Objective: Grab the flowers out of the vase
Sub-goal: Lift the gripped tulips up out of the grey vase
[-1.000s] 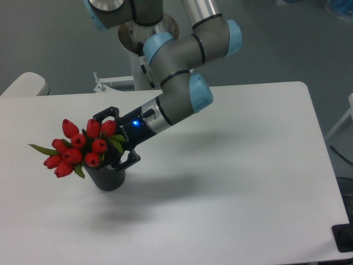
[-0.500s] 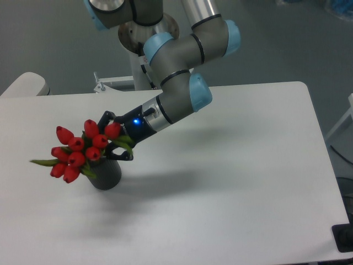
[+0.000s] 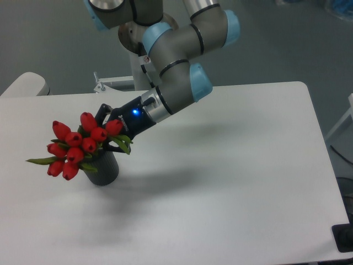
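The flowers (image 3: pixel 77 146), a bunch of red tulip buds with green leaves, lean out to the left over the dark ribbed vase (image 3: pixel 106 170) at the left of the white table (image 3: pixel 231 165). My gripper (image 3: pixel 110 142) reaches in from the right, just above the vase's rim, and is shut on the bunch at its stems. The buds hide the fingertips and the vase's opening. The stems' lower ends are hidden, so I cannot tell how deep they sit in the vase.
The arm's base (image 3: pixel 144 34) stands behind the table's far edge. A pale rounded object (image 3: pixel 25 84) lies off the far left corner. A black item (image 3: pixel 343 238) sits at the near right corner.
The fingers closed on the stems of the bunch. Gripper and flowers then shifted up and a little left. The vase edged slightly away from the front.
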